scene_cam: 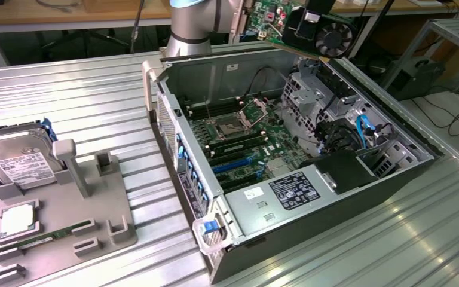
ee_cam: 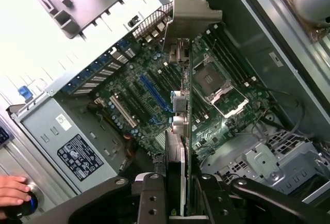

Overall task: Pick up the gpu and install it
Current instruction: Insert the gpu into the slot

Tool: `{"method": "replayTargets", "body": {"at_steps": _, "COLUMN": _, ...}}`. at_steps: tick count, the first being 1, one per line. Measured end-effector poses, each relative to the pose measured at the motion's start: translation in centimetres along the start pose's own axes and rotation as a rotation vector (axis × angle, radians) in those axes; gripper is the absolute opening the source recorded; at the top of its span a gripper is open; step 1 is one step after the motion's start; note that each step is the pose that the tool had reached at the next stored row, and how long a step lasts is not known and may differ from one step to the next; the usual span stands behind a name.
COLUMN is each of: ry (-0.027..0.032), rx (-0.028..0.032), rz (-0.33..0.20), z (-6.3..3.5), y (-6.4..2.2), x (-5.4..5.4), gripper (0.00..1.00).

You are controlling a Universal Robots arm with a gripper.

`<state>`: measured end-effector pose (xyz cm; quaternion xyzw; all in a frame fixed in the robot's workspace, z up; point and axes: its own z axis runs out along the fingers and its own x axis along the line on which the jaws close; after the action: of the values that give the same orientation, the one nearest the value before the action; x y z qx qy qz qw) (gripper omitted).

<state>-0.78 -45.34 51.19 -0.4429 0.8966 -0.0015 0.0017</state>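
Metal ribbed table [scene_cam: 78, 95] carries an open computer case [scene_cam: 213, 66] lying on its side, its motherboard [scene_cam: 238, 137] facing up. On the exterior view's left, a grey tray [scene_cam: 94, 221] holds a hard drive [scene_cam: 14, 164]. The gpu [scene_cam: 281, 24] hangs in the air above the far edge of the case, its fan [scene_cam: 333, 37] showing, well clear of the board. In the wrist view the gripper [ee_cam: 180, 195] is clamped on the card, one finger on each face, with the metal bracket [ee_cam: 193, 12] at the end away from the fingers.

By my reading the pick-up is done and the install is in hand, with the card not yet seated. Seating calls for its edge lined up along a blue slot [ee_cam: 154, 92], the bracket meeting the case's rear wall, and a straight push.

Labels sit on the power supply [scene_cam: 293, 191] and the drive, but their writing is too small to read.
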Motion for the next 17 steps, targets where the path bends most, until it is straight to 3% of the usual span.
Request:
{"method": "replayTargets", "body": {"at_steps": 1, "ry": -0.0001, "rx": 0.0000, "rz": -0.010, "z": 0.00, "y": 0.00, "x": 0.00, "gripper": 0.27}}
{"method": "replayTargets", "body": {"at_steps": 2, "ry": -0.0003, "rx": -0.0001, "rz": -0.081, "z": 0.00, "y": -0.01, "x": 0.01, "gripper": 0.27}}
{"method": "replayTargets", "body": {"at_steps": 6, "ry": -0.0008, "rx": -0.0003, "rz": -0.167, "z": 0.00, "y": -0.01, "x": 0.01, "gripper": 0.27}}
{"method": "replayTargets", "body": {"at_steps": 17, "ry": -0.0014, "rx": -0.0006, "rz": -0.335, "z": 0.01, "y": -0.02, "x": 0.03, "gripper": 0.27}}
